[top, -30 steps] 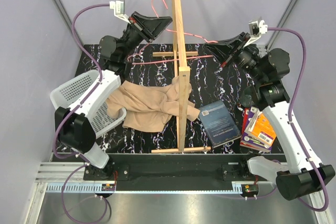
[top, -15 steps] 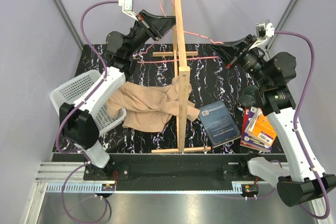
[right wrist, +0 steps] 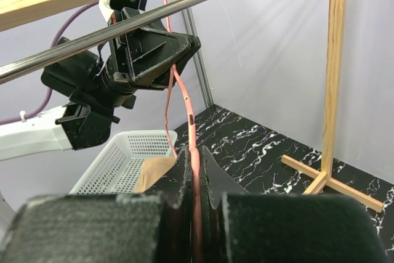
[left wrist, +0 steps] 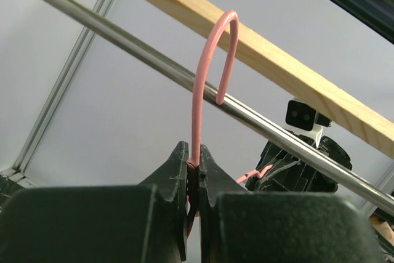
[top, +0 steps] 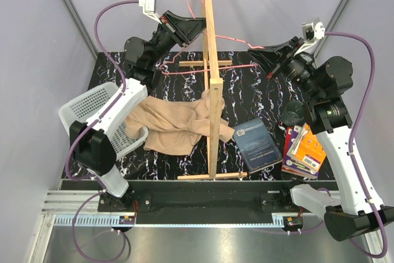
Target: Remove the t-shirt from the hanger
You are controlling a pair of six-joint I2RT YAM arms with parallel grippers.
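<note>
The tan t-shirt [top: 175,126] lies crumpled on the black marbled table, off the hanger, partly over the basket's edge; a corner of it shows in the right wrist view [right wrist: 154,172]. The pink wire hanger [top: 212,69] hangs bare in the air between both arms. My left gripper [top: 196,26] is shut on the hanger's neck below its hook [left wrist: 212,53], which sits beside the wooden top bar [left wrist: 258,53]. My right gripper [top: 257,53] is shut on the hanger's right end [right wrist: 191,133].
A tall wooden pole stand [top: 212,60] rises mid-table with a metal rail [right wrist: 123,29] under its top bar. A white mesh basket [top: 92,115] sits at left. A dark blue book [top: 257,145] lies mid-right, a stack of books [top: 303,151] at right.
Both arms rose and shifted right with the hanger, most of it in the first half second. The t-shirt has not moved.
</note>
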